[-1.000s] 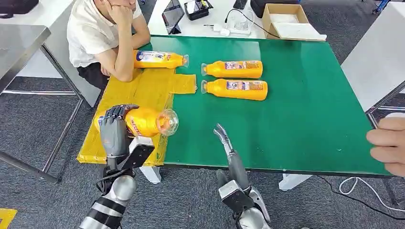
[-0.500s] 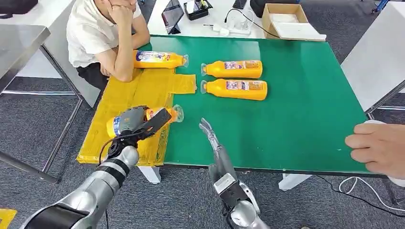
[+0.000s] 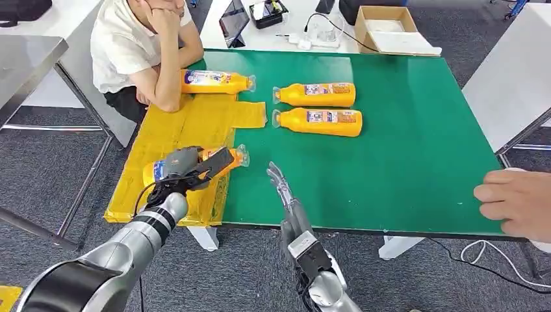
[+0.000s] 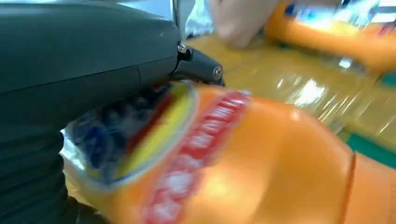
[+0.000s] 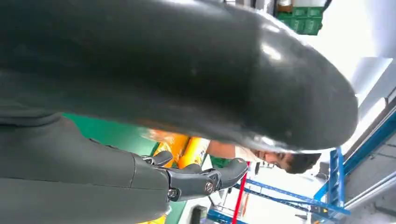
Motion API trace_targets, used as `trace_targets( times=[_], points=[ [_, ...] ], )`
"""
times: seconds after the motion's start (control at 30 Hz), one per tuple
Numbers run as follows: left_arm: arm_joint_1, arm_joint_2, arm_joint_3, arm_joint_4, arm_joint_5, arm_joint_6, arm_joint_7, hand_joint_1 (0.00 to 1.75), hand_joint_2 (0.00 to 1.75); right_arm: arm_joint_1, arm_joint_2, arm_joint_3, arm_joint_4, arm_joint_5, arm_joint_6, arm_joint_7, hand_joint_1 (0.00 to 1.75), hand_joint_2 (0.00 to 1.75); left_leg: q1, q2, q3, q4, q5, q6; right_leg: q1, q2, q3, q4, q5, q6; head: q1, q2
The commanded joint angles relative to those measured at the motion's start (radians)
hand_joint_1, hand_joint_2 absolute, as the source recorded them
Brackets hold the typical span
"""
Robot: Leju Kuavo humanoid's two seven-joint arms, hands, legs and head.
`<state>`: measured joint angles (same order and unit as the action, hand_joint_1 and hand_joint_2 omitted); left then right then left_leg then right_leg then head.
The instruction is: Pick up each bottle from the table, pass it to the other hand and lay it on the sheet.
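My left hand point(image 3: 184, 165) grips an orange bottle point(image 3: 195, 162) lying low over the near part of the yellow sheet point(image 3: 188, 127), cap toward the green mat. The left wrist view shows that bottle point(image 4: 261, 163) close up against my hand point(image 4: 84, 70). Another orange bottle point(image 3: 216, 80) lies at the sheet's far edge. Two more bottles point(image 3: 316, 94) point(image 3: 318, 121) lie side by side on the green mat point(image 3: 403, 149). My right hand point(image 3: 284, 190) hovers over the mat's near edge, fingers straight and holding nothing, also seen as my hand point(image 5: 187, 177) in the right wrist view.
A person in a white shirt point(image 3: 130, 45) sits at the table's far left corner, elbow on the sheet. Another person's hand point(image 3: 516, 203) rests over the table's near right edge. A cardboard box point(image 3: 388, 27) and small devices lie beyond the mat.
My left hand turned over and lowered the bottle onto the sheet. My right hand shifted left and slightly forward. The person's hand at the right edge reached further in.
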<state>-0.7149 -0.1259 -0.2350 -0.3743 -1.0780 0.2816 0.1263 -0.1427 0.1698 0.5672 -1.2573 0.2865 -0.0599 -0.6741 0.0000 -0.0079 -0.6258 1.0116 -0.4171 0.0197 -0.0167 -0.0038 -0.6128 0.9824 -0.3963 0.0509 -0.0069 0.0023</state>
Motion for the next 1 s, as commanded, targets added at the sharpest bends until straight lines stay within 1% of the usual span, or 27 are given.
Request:
trace_targets(
  times=[0.03,0.13,0.17,0.2,0.23,0.3,0.4,0.43,0.47,0.5,0.53,0.57,0.6,0.63,0.67,0.7,0.73,0.77,0.8,0.83,0.87,0.97,1.0],
  points=[
    [0.0,0.008,0.006,0.097,0.006,-0.061,-0.011,0.0,1.75,-0.034,-0.002,-0.001,0.074,-0.013,0.0,-0.006,0.0,0.0,0.0,0.002,0.004,-0.001,-0.001,-0.001,0.001,0.002,0.003,-0.001,-0.001,-0.001,0.0,0.0],
    [-0.002,0.003,-0.007,0.092,-0.003,-0.087,-0.025,0.0,1.75,-0.039,-0.003,0.001,0.08,-0.013,0.001,-0.006,0.0,0.0,0.001,0.001,0.006,-0.001,-0.002,-0.001,0.001,0.001,0.006,-0.001,-0.002,-0.002,0.0,0.0],
    [0.006,-0.007,0.032,0.075,0.044,-0.088,-0.077,0.0,1.75,-0.041,-0.004,0.005,0.084,-0.014,0.001,-0.007,0.0,0.0,0.0,0.001,0.004,-0.001,-0.001,-0.001,0.0,0.002,0.004,-0.001,-0.001,-0.001,0.0,0.0],
    [0.007,-0.014,0.058,0.073,0.079,-0.105,-0.105,0.0,1.75,-0.041,-0.004,0.006,0.085,-0.014,-0.001,-0.008,0.0,0.0,0.0,0.002,0.006,-0.001,-0.002,-0.001,0.001,0.002,0.006,-0.002,-0.001,-0.002,0.0,0.0],
    [0.007,-0.016,0.074,0.073,0.1,-0.119,-0.124,0.0,1.75,-0.041,-0.005,0.007,0.086,-0.014,-0.002,-0.009,0.0,0.0,0.0,0.001,0.004,-0.001,-0.001,-0.001,0.0,0.001,0.004,-0.001,-0.001,-0.001,0.0,0.0],
    [0.007,-0.014,0.075,0.073,0.104,-0.123,-0.129,0.0,1.75,-0.041,-0.005,0.009,0.09,-0.015,-0.003,-0.013,0.0,0.0,0.001,0.002,0.007,0.0,-0.002,-0.001,0.001,0.002,0.007,-0.001,-0.001,-0.003,0.0,0.0],
    [0.007,-0.013,0.075,0.073,0.104,-0.123,-0.129,0.0,1.75,-0.041,-0.005,0.009,0.09,-0.015,-0.003,-0.013,0.0,0.0,0.0,0.001,0.004,-0.001,-0.001,-0.001,0.0,0.002,0.005,-0.001,-0.001,-0.001,0.0,0.0],
    [0.007,-0.013,0.075,0.073,0.104,-0.123,-0.129,0.0,1.75,-0.041,-0.005,0.009,0.09,-0.015,-0.003,-0.013,0.0,0.0,0.001,0.002,0.007,-0.001,-0.002,-0.001,0.001,0.002,0.007,-0.002,-0.001,-0.002,0.0,0.0],
    [0.007,-0.013,0.075,0.073,0.104,-0.123,-0.129,0.0,1.75,-0.041,-0.005,0.009,0.09,-0.015,-0.003,-0.013,0.0,0.0,0.0,0.001,0.005,-0.001,-0.001,-0.001,0.0,0.002,0.006,-0.001,-0.001,-0.002,0.0,0.0],
    [0.006,-0.018,0.109,0.074,0.15,-0.158,-0.164,0.0,1.75,-0.043,-0.005,0.011,0.093,-0.015,-0.004,-0.014,0.0,0.0,0.001,0.002,0.008,-0.001,-0.002,-0.001,0.001,0.002,0.008,-0.002,-0.001,-0.002,0.0,0.0],
    [0.01,-0.023,0.14,0.068,0.199,-0.192,-0.213,0.0,1.75,-0.046,-0.007,0.014,0.099,-0.017,-0.006,-0.016,0.0,0.0,0.001,0.001,0.007,-0.001,-0.001,-0.001,0.001,0.002,0.007,-0.001,-0.001,-0.002,0.0,0.0],
    [0.014,-0.027,0.156,0.058,0.23,-0.2,-0.245,0.0,1.75,-0.049,-0.009,0.018,0.105,-0.013,-0.018,-0.024,0.0,0.0,0.001,0.002,0.008,-0.001,-0.002,-0.001,0.001,0.002,0.009,-0.002,-0.001,-0.003,0.0,0.0],
    [0.016,-0.031,0.166,0.055,0.247,-0.205,-0.258,0.0,1.75,-0.051,-0.01,0.021,0.106,-0.007,-0.028,-0.024,0.0,0.0,0.0,0.001,0.007,-0.001,-0.001,-0.001,0.001,0.002,0.007,-0.002,-0.001,-0.002,0.0,0.0],
    [0.016,-0.037,0.183,0.052,0.282,-0.223,-0.286,0.0,1.75,-0.051,-0.012,0.025,0.109,-0.014,-0.033,-0.024,0.0,0.0,0.001,0.002,0.009,-0.001,-0.002,-0.001,0.001,0.002,0.009,-0.002,-0.002,-0.002,0.0,0.0],
    [0.018,-0.044,0.213,0.043,0.332,-0.251,-0.324,0.0,1.75,-0.052,-0.015,0.031,0.108,-0.02,-0.034,-0.024,0.0,0.0,0.0,0.001,0.007,-0.001,-0.001,-0.001,0.0,0.001,0.008,-0.001,-0.001,-0.002,0.0,0.0],
    [0.021,-0.051,0.255,0.033,0.397,-0.286,-0.36,0.0,1.75,-0.053,-0.018,0.038,0.11,-0.02,-0.042,-0.024,0.0,0.0,0.001,0.001,0.009,-0.001,-0.002,-0.001,0.001,0.002,0.009,-0.002,-0.002,-0.002,0.0,0.0],
    [0.024,-0.059,0.298,0.022,0.465,-0.325,-0.4,0.0,1.75,-0.052,-0.021,0.042,0.109,-0.027,-0.045,-0.024,0.0,0.0,0.0,0.001,0.007,-0.001,-0.001,-0.001,0.0,0.001,0.008,-0.002,-0.001,-0.001,0.0,0.0],
    [0.028,-0.067,0.36,0.007,0.57,-0.402,-0.454,0.0,1.75,-0.049,-0.028,0.052,0.1,-0.035,-0.055,-0.024,0.0,0.0,0.001,0.002,0.009,-0.001,-0.002,-0.001,0.001,0.002,0.01,-0.002,-0.001,-0.002,0.0,0.0],
    [0.03,-0.07,0.386,0.002,0.616,-0.44,-0.466,0.0,1.75,-0.048,-0.031,0.056,0.097,-0.039,-0.057,-0.024,0.0,0.0,0.001,0.002,0.01,-0.001,-0.002,-0.001,0.001,0.002,0.011,-0.003,-0.001,-0.003,0.0,0.0],
    [0.037,-0.071,0.432,-0.016,0.695,-0.488,-0.487,0.0,1.75,-0.044,-0.04,0.066,0.083,-0.046,-0.064,-0.024,0.0,0.0,0.001,0.002,0.009,-0.001,-0.002,-0.001,0.001,0.002,0.009,-0.002,-0.001,-0.002,0.0,0.0],
    [0.044,-0.07,0.46,-0.035,0.765,-0.513,-0.481,0.0,1.75,-0.042,-0.048,0.078,0.076,-0.054,-0.071,-0.024,0.0,0.0,0.0,0.001,0.006,-0.001,-0.001,-0.001,0.0,0.001,0.007,-0.001,-0.001,-0.001,0.0,0.0],
    [0.072,-0.048,0.414,-0.09,0.924,-0.547,-0.466,0.0,1.75,-0.045,-0.065,0.111,0.068,-0.062,-0.09,-0.024,0.0,0.0,0.001,0.003,0.008,-0.001,-0.002,-0.001,0.001,0.004,0.008,-0.002,-0.001,-0.002,0.0,0.0],
    [0.082,-0.046,0.403,-0.105,0.948,-0.556,-0.474,0.0,1.75,-0.041,-0.068,0.115,0.06,-0.06,-0.1,-0.024,0.0,0.0,0.0,0.003,0.006,-0.001,-0.001,-0.001,0.001,0.003,0.006,-0.001,-0.001,-0.002,0.0,0.0]
  ],
)
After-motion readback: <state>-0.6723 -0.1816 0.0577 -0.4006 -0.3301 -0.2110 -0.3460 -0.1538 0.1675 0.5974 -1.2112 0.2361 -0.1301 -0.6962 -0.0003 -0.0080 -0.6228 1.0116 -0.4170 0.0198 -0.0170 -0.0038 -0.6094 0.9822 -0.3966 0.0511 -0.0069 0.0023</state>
